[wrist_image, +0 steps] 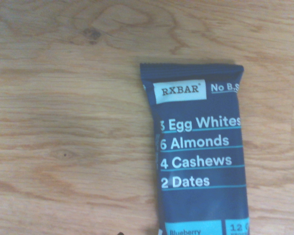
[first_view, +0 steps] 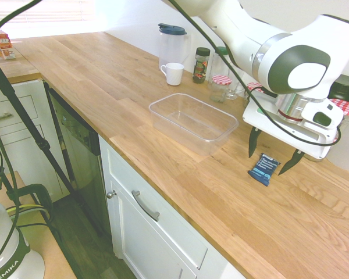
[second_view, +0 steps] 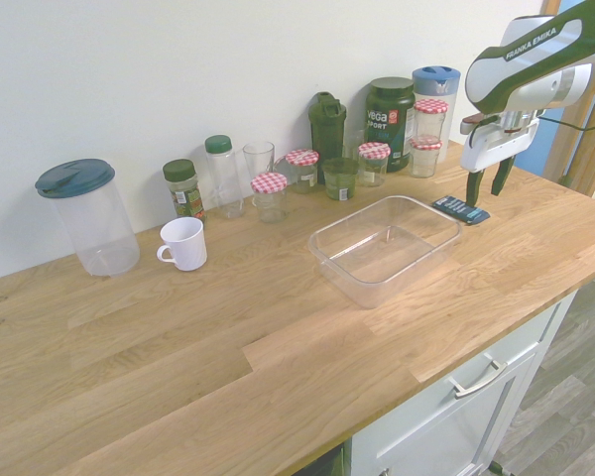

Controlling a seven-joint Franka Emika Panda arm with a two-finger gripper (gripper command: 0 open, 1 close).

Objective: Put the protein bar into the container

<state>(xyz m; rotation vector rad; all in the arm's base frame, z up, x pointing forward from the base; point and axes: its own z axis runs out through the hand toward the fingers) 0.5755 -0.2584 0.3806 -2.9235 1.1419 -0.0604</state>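
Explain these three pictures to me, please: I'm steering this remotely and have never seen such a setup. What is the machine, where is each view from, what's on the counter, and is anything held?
The machine is a white robot arm ending in a two-finger gripper. Two pictures come from cameras outside it, facing it from opposite sides. The third, from its wrist, looks at the protein bar from close by.

On the wooden counter lie that dark-blue bar and an empty clear container. Behind the container stand a white mug, a pitcher with a blue lid, jars with red-checked lids and other bottles and tubs.

Nothing is held: the fingers are spread above the counter, and the bar lies flat, outside the container.
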